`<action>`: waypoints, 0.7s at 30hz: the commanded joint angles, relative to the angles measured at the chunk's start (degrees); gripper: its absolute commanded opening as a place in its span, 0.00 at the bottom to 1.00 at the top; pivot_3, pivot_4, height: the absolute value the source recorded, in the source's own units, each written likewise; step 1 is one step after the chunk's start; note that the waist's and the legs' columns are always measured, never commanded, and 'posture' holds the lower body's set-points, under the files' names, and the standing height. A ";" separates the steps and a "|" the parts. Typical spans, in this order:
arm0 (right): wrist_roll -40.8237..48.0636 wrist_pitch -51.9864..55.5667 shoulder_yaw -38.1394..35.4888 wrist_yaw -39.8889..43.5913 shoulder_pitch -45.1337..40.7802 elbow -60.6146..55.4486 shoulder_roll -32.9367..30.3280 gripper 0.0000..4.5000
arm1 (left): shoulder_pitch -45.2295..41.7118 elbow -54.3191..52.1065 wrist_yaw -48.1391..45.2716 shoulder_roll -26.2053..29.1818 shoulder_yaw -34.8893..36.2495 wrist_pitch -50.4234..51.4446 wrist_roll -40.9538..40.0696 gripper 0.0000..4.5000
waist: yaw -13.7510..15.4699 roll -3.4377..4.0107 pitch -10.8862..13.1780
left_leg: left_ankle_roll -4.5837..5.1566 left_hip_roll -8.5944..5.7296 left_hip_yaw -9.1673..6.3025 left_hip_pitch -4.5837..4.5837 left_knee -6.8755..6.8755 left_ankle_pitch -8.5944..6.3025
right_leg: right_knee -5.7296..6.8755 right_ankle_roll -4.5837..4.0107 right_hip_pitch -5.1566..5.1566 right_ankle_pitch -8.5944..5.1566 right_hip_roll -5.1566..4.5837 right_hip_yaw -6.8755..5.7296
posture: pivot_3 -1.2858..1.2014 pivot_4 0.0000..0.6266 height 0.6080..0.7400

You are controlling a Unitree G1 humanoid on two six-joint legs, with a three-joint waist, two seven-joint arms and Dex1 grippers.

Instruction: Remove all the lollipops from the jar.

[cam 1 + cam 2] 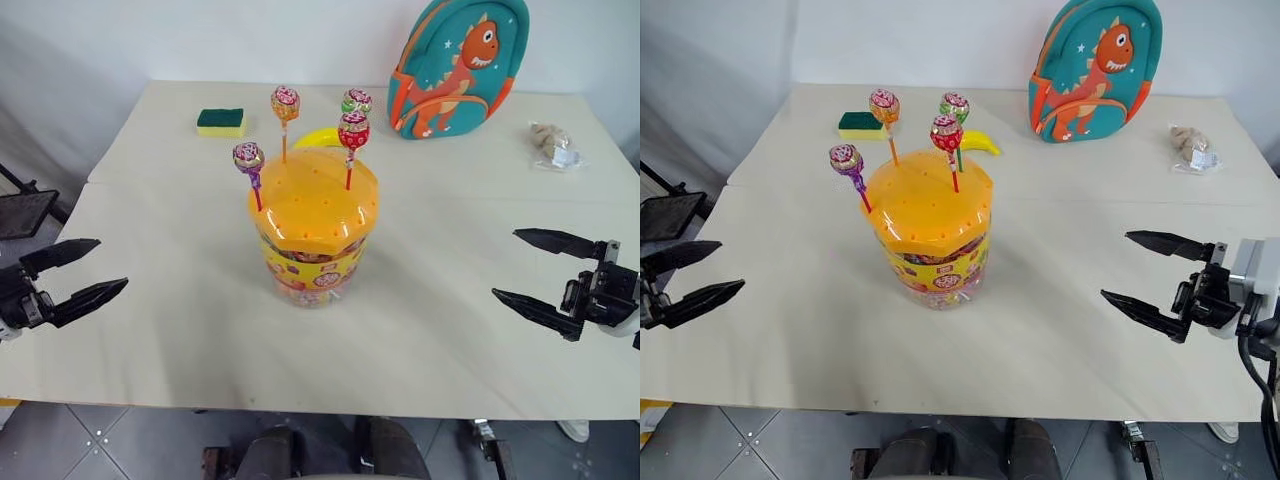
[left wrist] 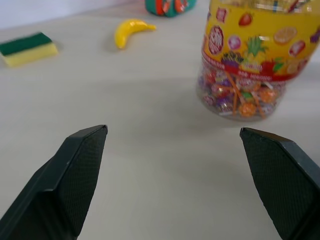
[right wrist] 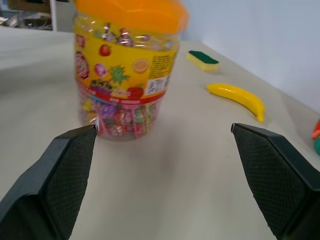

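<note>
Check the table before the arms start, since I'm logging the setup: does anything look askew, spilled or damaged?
Nothing stands out. The jar stands upright with its lid on, four lollipops stuck upright in the lid. The sponge, banana, backpack and small bag lie apart, nothing spilled.

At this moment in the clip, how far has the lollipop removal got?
Nothing looks done: all four lollipops, purple, orange, red and green, stand in the orange lid of the jar. Nothing is in hand: the left gripper and right gripper hang open and empty, apart from the jar on either side. All four pulls are left.
</note>
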 commanded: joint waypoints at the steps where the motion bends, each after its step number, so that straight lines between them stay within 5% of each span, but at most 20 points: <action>1: -0.50 -0.62 0.61 0.39 -1.65 0.96 1.18 1.00 | -1.16 -0.57 1.99 -2.41 -1.39 -3.52 2.09 1.00 | -0.07 0.00 0.00 | 0.00 0.00 0.00 0.00 0.00 0.00 | 0.00 0.00 0.00 0.00 0.00 0.00 | 0.52 0.24 1.00; 6: 5.13 5.81 0.41 -6.58 -7.10 -2.41 3.88 1.00 | -2.82 -5.13 2.16 -5.13 -1.96 0.40 -2.80 1.00 | -0.19 -0.03 0.02 | 0.00 0.00 0.00 -0.01 0.01 0.01 | 0.08 0.01 -0.03 0.01 0.00 0.01 | 0.52 0.24 1.00; 11: 12.35 9.51 -1.10 -8.41 -8.46 -10.91 4.67 1.00 | -4.22 -17.36 0.16 -1.06 -2.59 12.22 -13.83 1.00 | 0.18 -0.08 0.03 | -0.03 0.03 -0.13 -0.11 0.01 -0.01 | 0.02 -0.01 -0.08 0.00 0.01 -0.03 | 0.52 0.24 1.00; 15: 11.51 9.45 -1.10 -8.16 -10.80 -11.72 3.22 1.00 | -21.65 -21.66 11.74 -4.88 -10.77 17.05 -19.23 1.00 | 1.60 -0.06 0.03 | 0.04 -0.06 -0.22 -0.12 0.15 0.03 | -0.02 0.07 0.05 0.04 -0.05 -0.02 | 0.52 0.24 1.00; 21: 8.28 8.01 -0.75 -5.81 -13.17 -8.99 2.15 1.00 | -28.33 -22.57 14.32 -9.03 -17.29 20.22 -19.60 1.00 | 0.85 -0.05 0.02 | 0.09 -0.12 0.00 -0.03 0.12 0.06 | 0.02 0.14 0.04 0.11 0.20 0.15 | 0.52 0.24 1.00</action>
